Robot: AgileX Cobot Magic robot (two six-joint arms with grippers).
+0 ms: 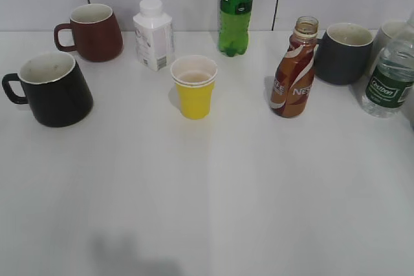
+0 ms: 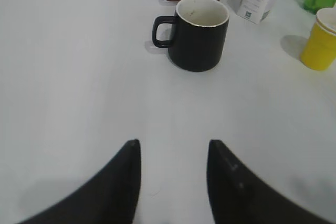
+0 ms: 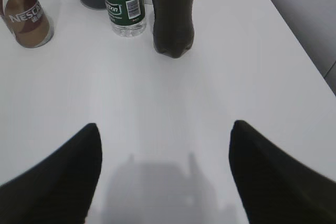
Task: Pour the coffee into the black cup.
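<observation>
Exterior view: coffee (image 1: 294, 72) upright, black cup (image 1: 53, 88) apart

My arms stayed out of the exterior view. Green bottle (image 1: 237, 8) was cut off at the top edge. Water bottle (image 1: 390, 75) and pale mug (image 1: 389, 32) were clipped at right. In my right wrist view, cola bottle (image 3: 172, 13) top was cropped.

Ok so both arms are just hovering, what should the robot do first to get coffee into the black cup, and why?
Probably move the right gripper, which is open and empty, forward and left to the uncapped Nescafe bottle. That bottle stands on the right side, far from the black cup, and nothing is held.
</observation>
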